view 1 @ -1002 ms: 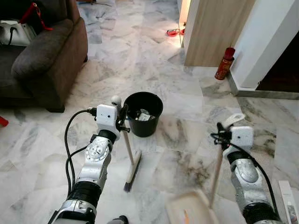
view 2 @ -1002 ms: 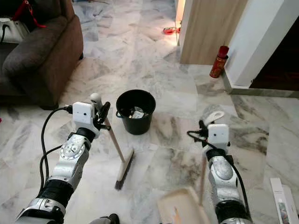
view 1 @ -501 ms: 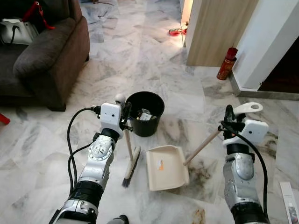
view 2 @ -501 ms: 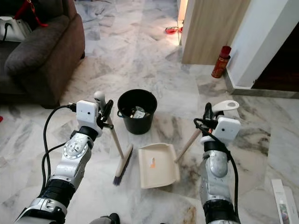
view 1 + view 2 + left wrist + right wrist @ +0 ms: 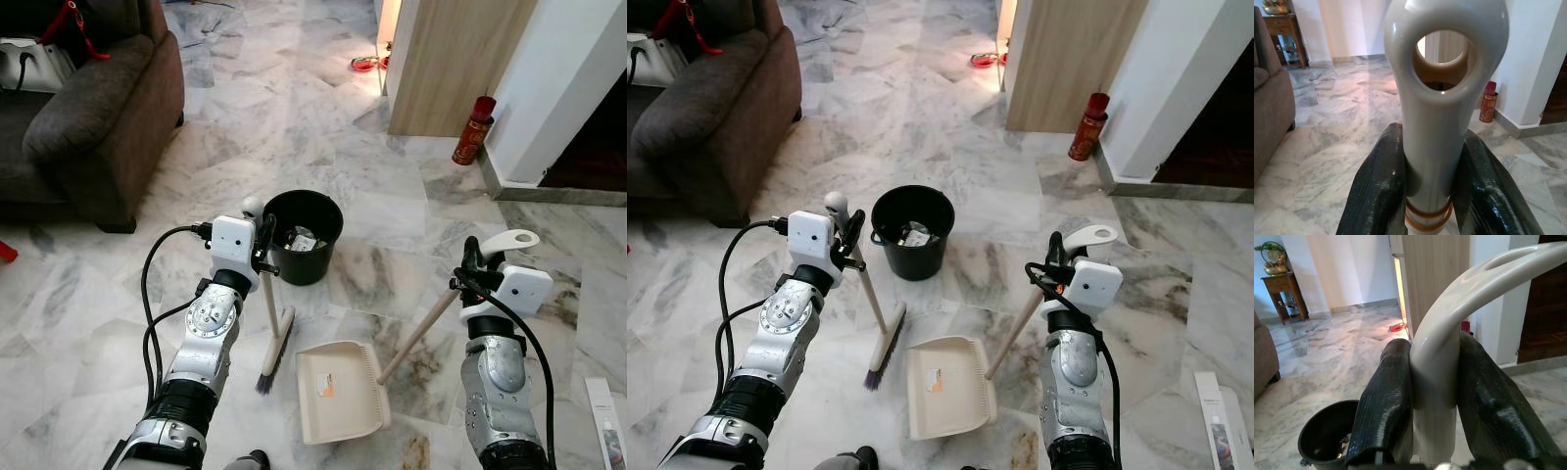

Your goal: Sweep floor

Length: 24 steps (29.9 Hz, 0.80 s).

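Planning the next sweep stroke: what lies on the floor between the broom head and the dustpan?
Only bare marble floor: in the left eye view, a narrow strip separates the broom head from the dustpan.

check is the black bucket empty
No, the black bucket has pale crumpled scraps lying at its bottom, plain in the left eye view.

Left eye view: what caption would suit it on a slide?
Left gripper holds a broom by a black bin; right gripper holds a dustpan on marble floor.
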Available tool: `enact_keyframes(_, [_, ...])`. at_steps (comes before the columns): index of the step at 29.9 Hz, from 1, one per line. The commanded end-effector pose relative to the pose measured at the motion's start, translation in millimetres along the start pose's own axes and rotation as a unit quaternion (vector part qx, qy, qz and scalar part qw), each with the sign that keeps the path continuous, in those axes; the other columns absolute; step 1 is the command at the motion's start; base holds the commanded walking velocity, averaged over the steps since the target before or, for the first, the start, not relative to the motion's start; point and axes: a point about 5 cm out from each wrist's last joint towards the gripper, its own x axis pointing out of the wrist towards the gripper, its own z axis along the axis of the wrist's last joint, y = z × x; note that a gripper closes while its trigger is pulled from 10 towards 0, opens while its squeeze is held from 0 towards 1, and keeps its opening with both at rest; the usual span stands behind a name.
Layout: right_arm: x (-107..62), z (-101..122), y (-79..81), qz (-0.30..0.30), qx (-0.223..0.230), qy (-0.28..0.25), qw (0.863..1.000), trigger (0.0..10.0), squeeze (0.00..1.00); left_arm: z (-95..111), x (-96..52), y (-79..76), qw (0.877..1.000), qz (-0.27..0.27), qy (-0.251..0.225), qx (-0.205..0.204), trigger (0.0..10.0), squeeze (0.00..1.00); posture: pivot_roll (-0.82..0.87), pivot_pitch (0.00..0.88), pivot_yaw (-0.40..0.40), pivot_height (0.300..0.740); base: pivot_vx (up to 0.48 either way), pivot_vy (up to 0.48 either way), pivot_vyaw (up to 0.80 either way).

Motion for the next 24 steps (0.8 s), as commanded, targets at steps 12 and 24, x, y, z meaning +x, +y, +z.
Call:
enact_keyframes(12, [7.2, 10.3, 1.7, 0.004, 0.004, -0.015, 1.0, 10.0, 0.0, 9.2, 2.2, -0.9, 1.0, -0.003, -0.025, 0.006, 10.0, 0.0, 0.08, 0.107, -0.02, 0.74, 0.168, 0.0, -0.69])
enact_keyframes(24, [9.2, 11.9, 2.2, 0.0, -0.003, -0.016, 1.0, 10.0, 0.0, 9.8, 2.6, 1.6, 1.0, 0.003, -0.026, 0.007, 10.0, 0.0, 0.07, 0.116, -0.024, 0.74, 0.291, 0.0, -0.25])
